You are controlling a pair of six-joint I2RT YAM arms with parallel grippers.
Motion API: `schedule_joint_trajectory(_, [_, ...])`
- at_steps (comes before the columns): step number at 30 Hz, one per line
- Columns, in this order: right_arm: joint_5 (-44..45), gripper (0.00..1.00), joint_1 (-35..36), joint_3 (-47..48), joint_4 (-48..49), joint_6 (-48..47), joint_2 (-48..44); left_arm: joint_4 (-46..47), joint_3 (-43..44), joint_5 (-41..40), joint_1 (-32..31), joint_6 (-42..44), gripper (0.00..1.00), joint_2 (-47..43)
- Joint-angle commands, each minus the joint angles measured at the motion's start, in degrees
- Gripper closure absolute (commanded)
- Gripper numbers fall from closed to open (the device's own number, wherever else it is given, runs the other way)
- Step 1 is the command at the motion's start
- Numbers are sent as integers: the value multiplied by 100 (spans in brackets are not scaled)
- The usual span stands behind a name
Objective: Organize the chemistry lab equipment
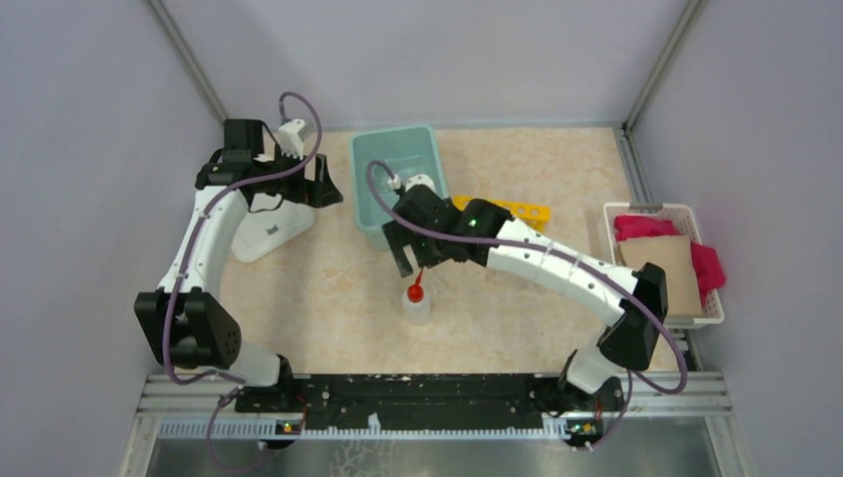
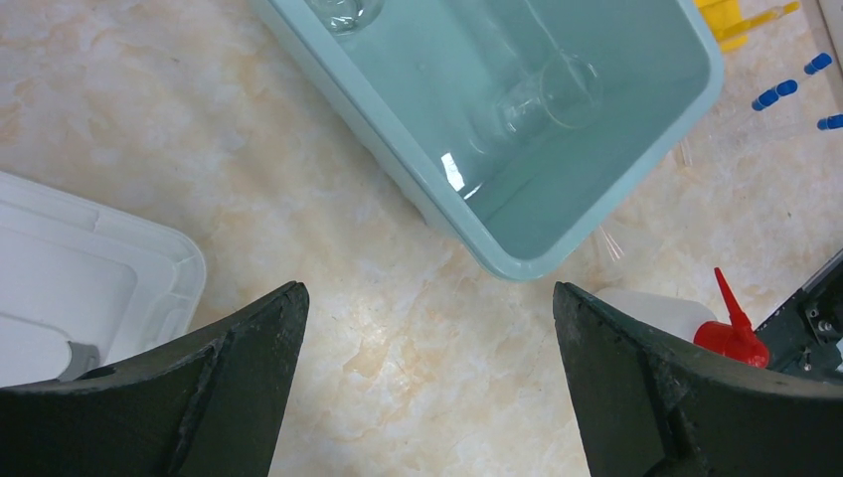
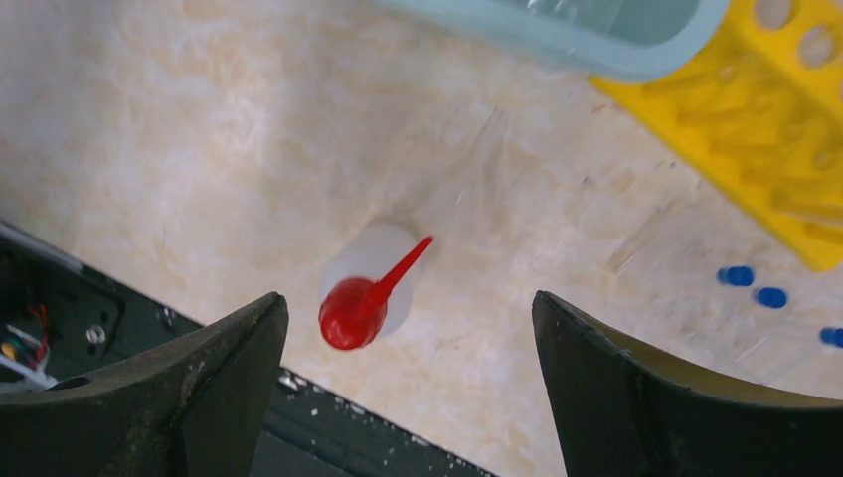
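The translucent squeeze bottle (image 1: pixel 418 301) with a red pointed nozzle stands upright on the table near the front. My right gripper (image 1: pixel 416 260) hovers open just above and behind it. In the right wrist view the bottle (image 3: pixel 370 260) sits below and between the spread jaws of that gripper (image 3: pixel 408 298). My left gripper (image 1: pixel 326 189) is open and empty, left of the teal bin (image 1: pixel 355 189). Two clear glass cups (image 2: pixel 557 94) lie in the bin (image 2: pixel 393 159). The yellow rack (image 1: pixel 517 211) lies right of the bin. Blue-capped test tubes (image 3: pixel 738 276) lie loose on the table.
A white tray (image 1: pixel 268 229) lies at the left, under the left arm. A white basket (image 1: pixel 656 209) of pink and brown cloths stands at the right edge. A black rail (image 1: pixel 418 393) runs along the near edge.
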Motion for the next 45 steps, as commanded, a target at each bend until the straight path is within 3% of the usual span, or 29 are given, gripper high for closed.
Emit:
schedule_joint_trajectory(1, [-373,9,183,-638,469,227,-413,-35,-175,93,49,82,1,-297])
schedule_joint_trajectory(6, [-721,9,253,-918,766,240,-396,-11,-324,144,47,106,1,-379])
schedule_joint_trajectory(13, [-933,22,469,-1059,771,326,-51,-58,-254,88,50,108,1,-374])
schedule_joint_trajectory(23, [-900,27,529,-1173,903,406,348,-119,-150,39,45,69,1,-362])
schedule_joint_trajectory(28, [-844,41,528,-1218,861,414,536,-155,-167,-66,55,128,1,-404])
schedule_joint_trajectory(31, [-686,63,534,-1085,755,410,506,-200,-167,-82,53,168,1,-402])
schedule_joint_trajectory(34, [-469,84,528,-552,310,336,441,-287,-48,-89,59,211,1,-368])
schedule_joint_trajectory(37, [-411,94,526,248,-174,180,380,-514,179,-92,57,360,1,-267])
schedule_joint_trajectory(45, [-647,97,-144,3550,-1427,-241,944,-1143,760,-167,94,584,1,98])
